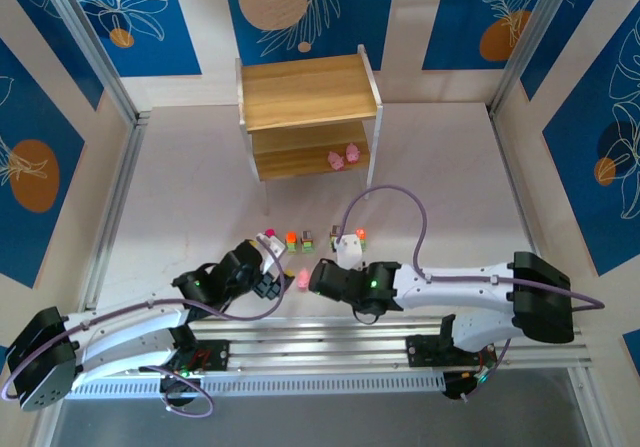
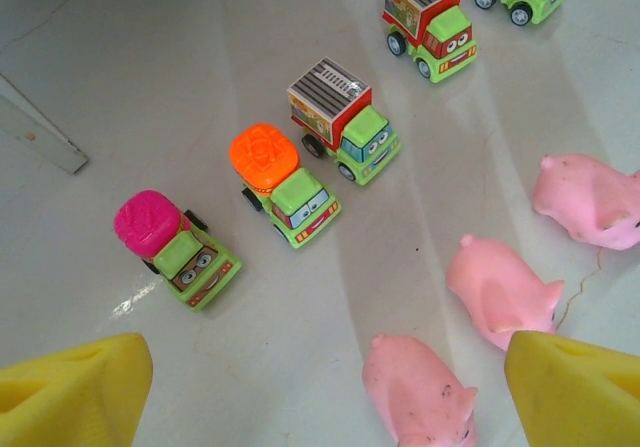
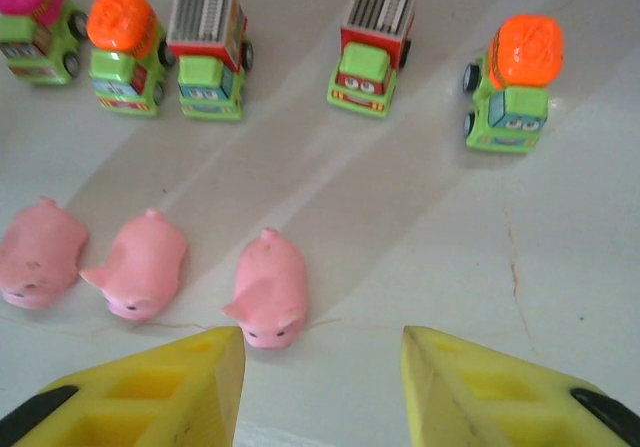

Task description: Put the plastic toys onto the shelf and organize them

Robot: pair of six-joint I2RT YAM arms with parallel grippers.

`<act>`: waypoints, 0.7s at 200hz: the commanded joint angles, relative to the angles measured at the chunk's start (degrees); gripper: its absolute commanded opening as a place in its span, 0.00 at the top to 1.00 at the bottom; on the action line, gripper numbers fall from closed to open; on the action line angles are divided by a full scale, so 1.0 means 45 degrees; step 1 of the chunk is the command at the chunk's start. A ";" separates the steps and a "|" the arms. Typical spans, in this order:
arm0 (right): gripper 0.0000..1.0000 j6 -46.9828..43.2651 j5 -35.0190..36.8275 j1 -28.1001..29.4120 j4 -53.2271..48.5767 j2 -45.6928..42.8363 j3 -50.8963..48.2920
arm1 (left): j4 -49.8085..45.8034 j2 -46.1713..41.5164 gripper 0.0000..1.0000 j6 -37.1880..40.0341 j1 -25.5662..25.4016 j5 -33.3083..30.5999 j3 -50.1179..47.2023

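With the left gripper (image 2: 325, 367) and the right gripper (image 3: 320, 355) both held open and empty over the pink pigs (image 3: 145, 264) crowded just below centre, well apart from the shelf (image 1: 305, 92) at upper centre, a neighbouring pig could be knocked aside when one was grasped.

No legible text, brand, number or sign noted on any item; the printed side panel (image 2: 313, 117) of the grey-roofed truck (image 2: 352, 129) is too blurred to read.

Blue panels (image 1: 350, 7) with white leaves and orange discs on cream walls (image 1: 212, 27), nine round to three o'clock. Pale glossy tabletop (image 1: 190, 187) at centre; ribbed metal rail (image 1: 330, 352) at six.
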 commanded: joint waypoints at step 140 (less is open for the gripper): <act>0.54 0.0236 -0.0210 -0.0099 0.2298 0.2816 -0.0309 | 0.0138 0.0158 0.09 0.0284 -0.0306 0.0020 0.0458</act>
